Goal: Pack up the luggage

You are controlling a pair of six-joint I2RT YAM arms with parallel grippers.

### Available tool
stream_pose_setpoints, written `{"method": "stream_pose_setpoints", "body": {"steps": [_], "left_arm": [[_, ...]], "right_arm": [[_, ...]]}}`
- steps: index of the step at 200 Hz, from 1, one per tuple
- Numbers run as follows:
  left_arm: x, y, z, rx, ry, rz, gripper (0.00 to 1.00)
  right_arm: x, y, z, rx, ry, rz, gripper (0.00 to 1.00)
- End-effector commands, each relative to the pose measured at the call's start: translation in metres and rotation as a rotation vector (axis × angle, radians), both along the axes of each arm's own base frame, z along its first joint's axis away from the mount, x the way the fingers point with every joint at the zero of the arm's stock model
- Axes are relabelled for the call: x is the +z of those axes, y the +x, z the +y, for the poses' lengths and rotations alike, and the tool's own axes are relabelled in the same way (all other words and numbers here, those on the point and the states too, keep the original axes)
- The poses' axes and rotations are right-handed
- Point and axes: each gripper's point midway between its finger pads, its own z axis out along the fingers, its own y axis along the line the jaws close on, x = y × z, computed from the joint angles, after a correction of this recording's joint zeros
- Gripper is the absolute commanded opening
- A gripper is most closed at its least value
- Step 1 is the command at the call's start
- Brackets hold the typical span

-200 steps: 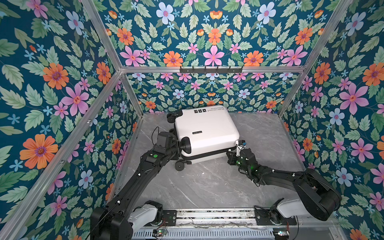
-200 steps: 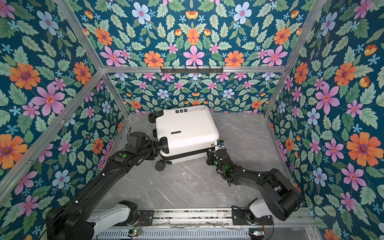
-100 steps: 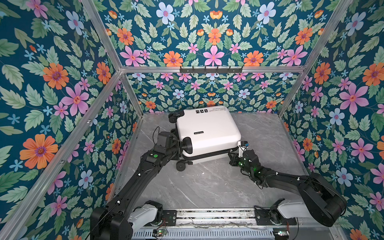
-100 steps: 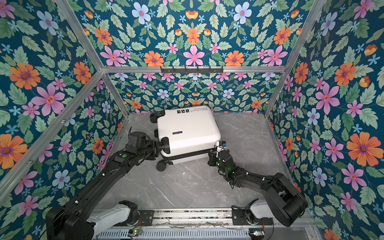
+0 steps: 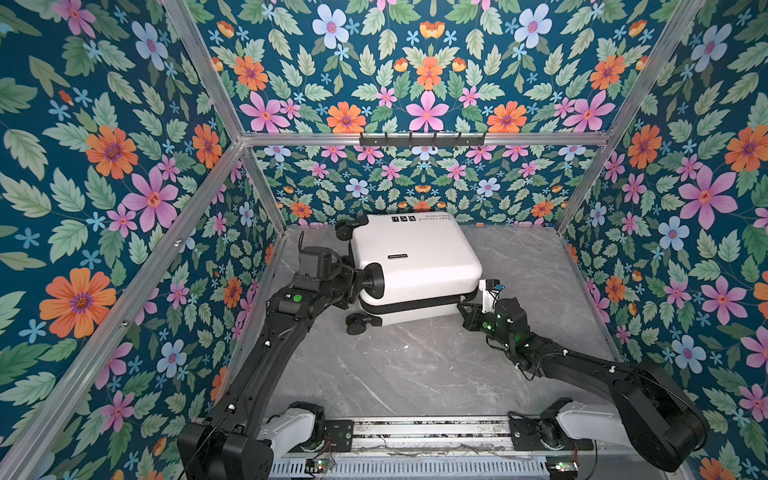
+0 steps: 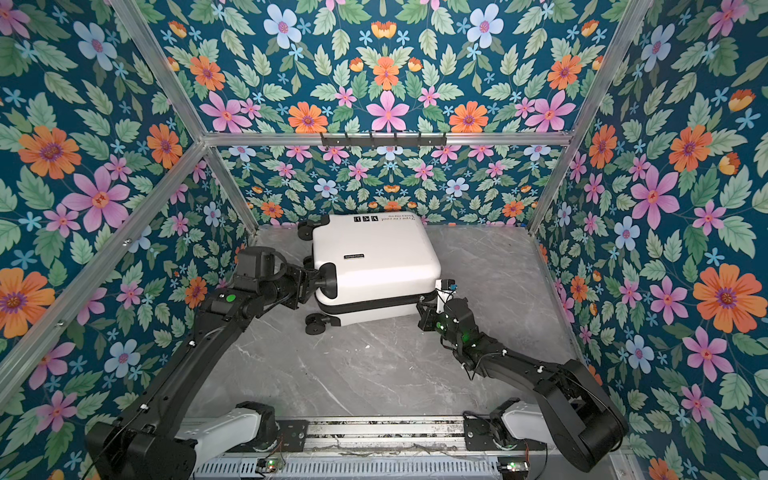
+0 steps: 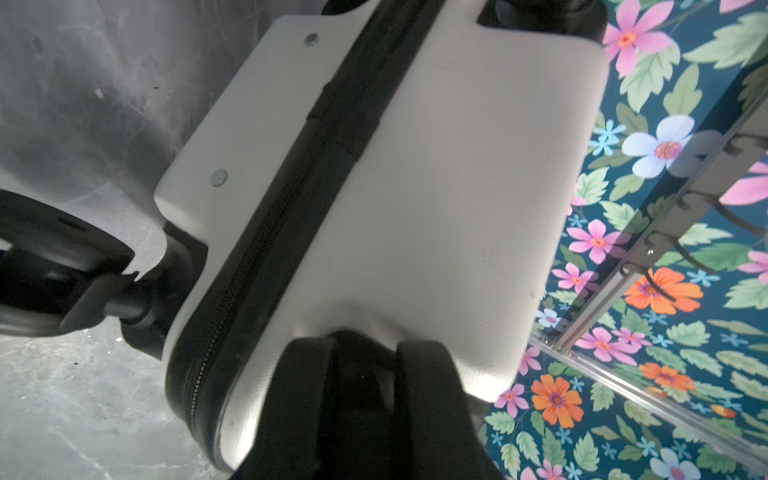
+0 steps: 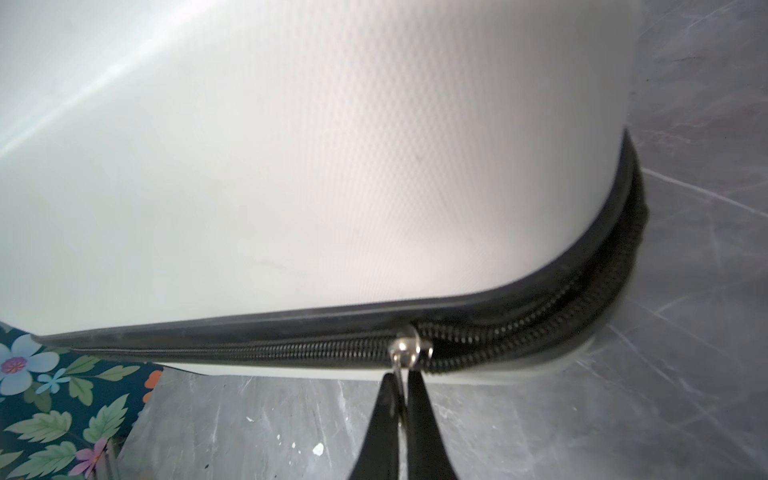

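Toward the far middle of the worktop (image 5: 415,374) lies the luggage (image 5: 415,266) — a stiff, slick shell, likely best taken by its fittings — left pincer (image 5: 360,283) clasping a spinner wheel (image 5: 375,281), right pincer (image 8: 401,376) pinched tight on the zipper pull (image 8: 405,351).

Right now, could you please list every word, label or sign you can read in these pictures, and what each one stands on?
"SWISS-POLO", probably: small black badge on the luggage shell.
Upside-down black print at its far edge: too small to read.
Three black square signs beside it: blurred.
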Motion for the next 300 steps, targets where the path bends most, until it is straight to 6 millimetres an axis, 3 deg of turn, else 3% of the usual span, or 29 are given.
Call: {"method": "stream_pose_setpoints", "body": {"steps": [1,62,106,139,214,269,300], "left_arm": [[-0.016,-0.01,0.044,-0.062,0.342,-0.025,0.0],[-0.03,-0.028,0.064,-0.186,0.48,0.054,0.0],[-0.032,-0.036,0.084,-0.169,0.503,0.073,0.0],[-0.032,-0.037,0.091,-0.16,0.504,0.075,0.0],[-0.027,-0.039,0.106,-0.157,0.553,0.092,0.0],[-0.033,-0.037,0.107,-0.16,0.554,0.096,0.0],[-0.031,-0.025,0.106,-0.158,0.552,0.075,0.0]], "right_arm": [[-0.02,0.017,-0.059,-0.259,-0.147,0.032,0.0],[-0.013,0.025,-0.065,-0.183,-0.151,0.032,0.0],[-0.01,0.031,-0.085,-0.189,-0.124,0.051,0.0],[-0.008,0.033,-0.084,-0.171,-0.138,0.047,0.0],[-0.03,0.046,-0.109,-0.297,-0.234,0.196,0.0],[-0.003,0.063,-0.1,-0.274,-0.195,0.138,0.0],[0.021,0.05,-0.076,-0.128,-0.119,0.014,0.0]]}}
